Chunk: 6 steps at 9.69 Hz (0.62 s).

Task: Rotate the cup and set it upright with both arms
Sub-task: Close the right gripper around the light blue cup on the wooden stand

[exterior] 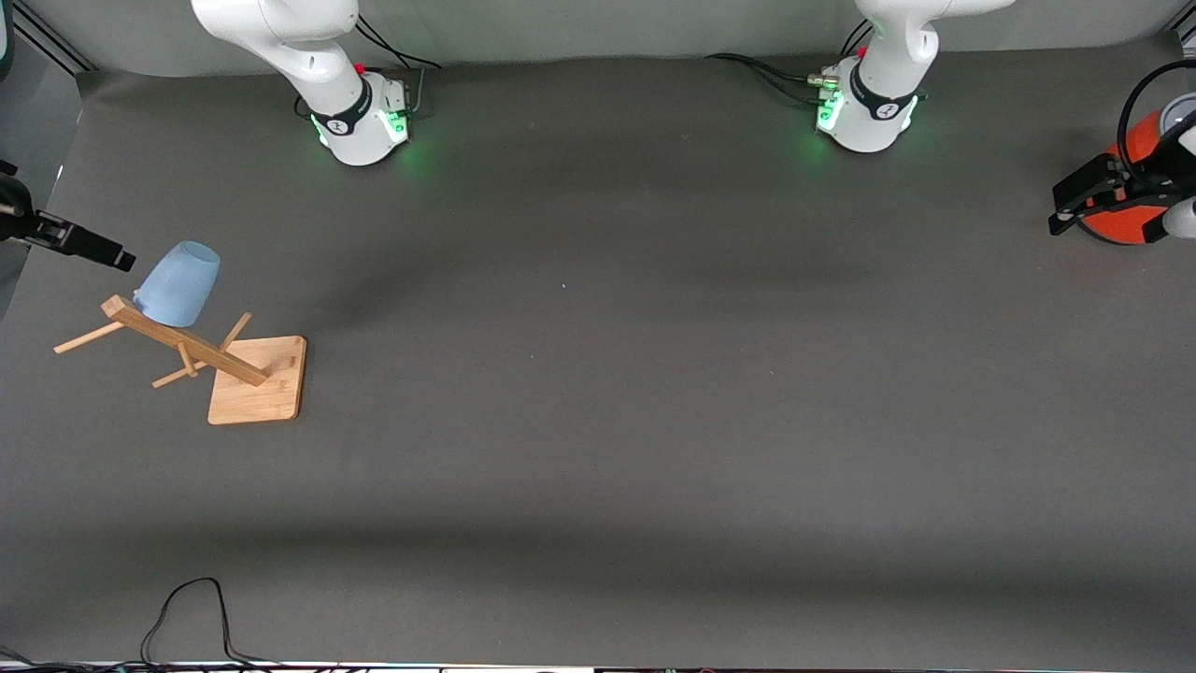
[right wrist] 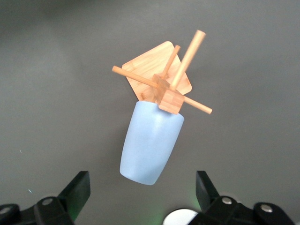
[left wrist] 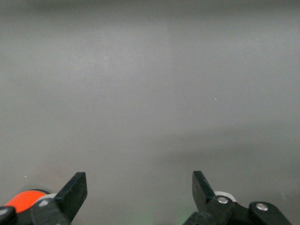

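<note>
One wooden rack [exterior: 245, 371] – one cup [exterior: 179, 283] hung on it; two grippers, right [right wrist: 140, 187] and left [left wrist: 139, 187], fingers spread, empty.

Cup [exterior: 179, 283] on the wooden rack [exterior: 196, 355]: pale blue, matt, smooth, looks like plastic. Rack itself light bamboo-type wood w/ visible grain, satin finish; pegs and square base same stuff. Table cover [exterior: 654, 421] under rack: dark grey, matt, cloth-like, faint creases. Both grippers [left wrist: 139, 190] [right wrist: 143, 190] black, matt plastic look, w/ shiny metal screws. Arm shells [exterior: 355, 112] by rack's end glossy white.
</note>
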Available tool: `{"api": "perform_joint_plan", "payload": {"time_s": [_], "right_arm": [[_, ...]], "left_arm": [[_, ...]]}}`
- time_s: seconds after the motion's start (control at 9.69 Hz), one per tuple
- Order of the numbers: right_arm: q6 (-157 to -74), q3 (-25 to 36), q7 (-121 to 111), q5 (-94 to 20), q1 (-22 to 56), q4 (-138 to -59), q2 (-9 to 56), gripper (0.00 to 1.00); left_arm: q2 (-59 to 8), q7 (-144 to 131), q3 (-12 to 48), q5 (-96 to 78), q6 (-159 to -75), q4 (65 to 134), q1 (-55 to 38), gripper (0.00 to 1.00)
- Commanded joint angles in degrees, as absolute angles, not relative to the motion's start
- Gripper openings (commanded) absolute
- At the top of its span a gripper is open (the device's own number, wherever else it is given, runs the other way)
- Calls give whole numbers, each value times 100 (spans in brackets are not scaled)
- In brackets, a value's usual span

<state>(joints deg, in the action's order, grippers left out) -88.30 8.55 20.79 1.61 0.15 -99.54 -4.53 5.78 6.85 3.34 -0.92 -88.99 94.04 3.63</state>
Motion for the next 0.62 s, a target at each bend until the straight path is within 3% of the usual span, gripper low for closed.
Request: {"api": "perform_joint_plan", "payload": {"time_s": [0.0, 0.21, 0.52], "right_arm": [[-8886, 879, 3178, 149, 35, -10125, -554, 100], [-9112, 1115, 3155, -51, 53, -10405, -580, 100], [-10175, 1318, 3067, -211, 70, -11396, -685, 100]], "left_arm": [[501, 668, 325, -97, -8921, 9290, 334, 100], [501, 668, 325, -97, -8912, 9290, 334, 100], [501, 659, 325, -97, -8903, 9290, 334, 100]]}}
